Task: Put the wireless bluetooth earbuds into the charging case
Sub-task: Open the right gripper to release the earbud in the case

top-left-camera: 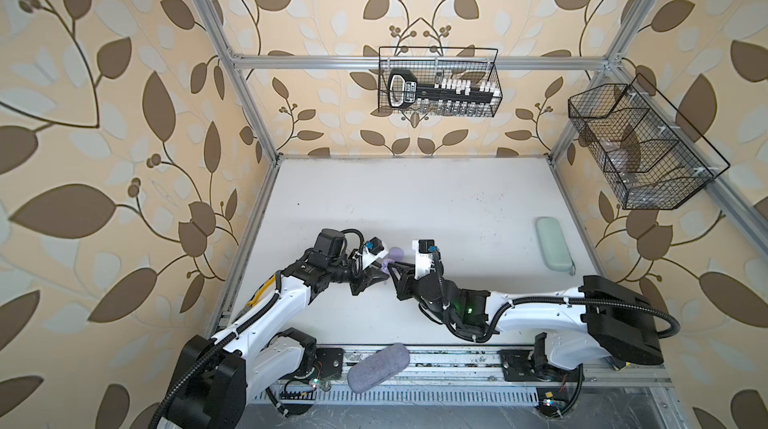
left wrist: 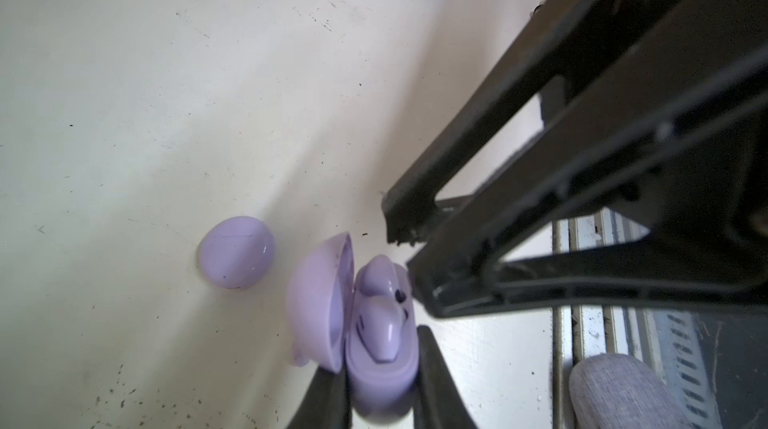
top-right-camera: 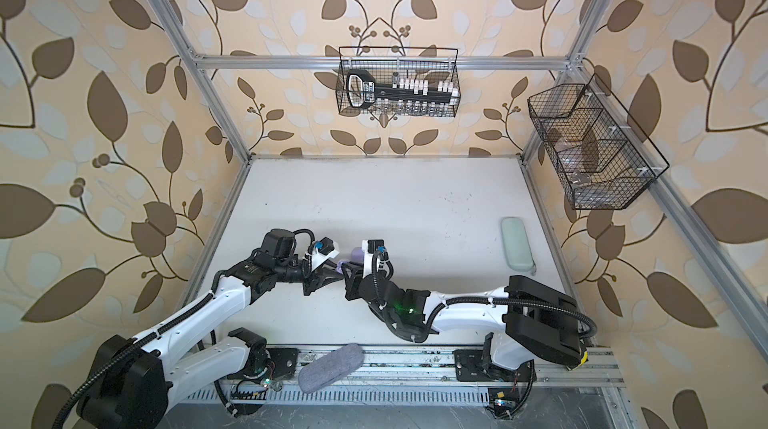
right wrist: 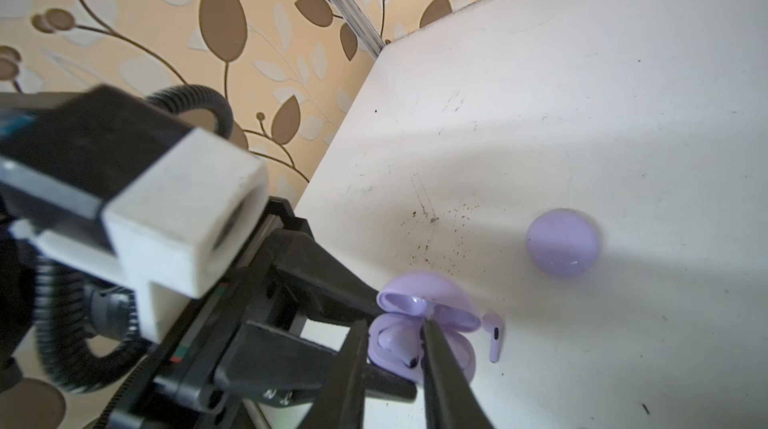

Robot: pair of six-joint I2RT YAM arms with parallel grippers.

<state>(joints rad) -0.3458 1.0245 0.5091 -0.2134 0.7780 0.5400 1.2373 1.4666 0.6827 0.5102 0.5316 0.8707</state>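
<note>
My left gripper (left wrist: 376, 350) is clamped on the base of the open charging case (top-left-camera: 385, 268), just below mid-frame in a top view. My right gripper (right wrist: 392, 325), jaws narrowly apart, has its tips at the 2 seated earbuds (left wrist: 384, 333). 1 loose earbud (right wrist: 494, 335) lies beside the case.

Both arms reach inward, elbows bent, tips almost meeting, the left gripper (top-left-camera: 382, 278) clamped on the base of the open charging case (left wrist: 320, 294) while the right gripper (right wrist: 394, 325) tilts down opposite, jaws slightly parted over it.
</note>
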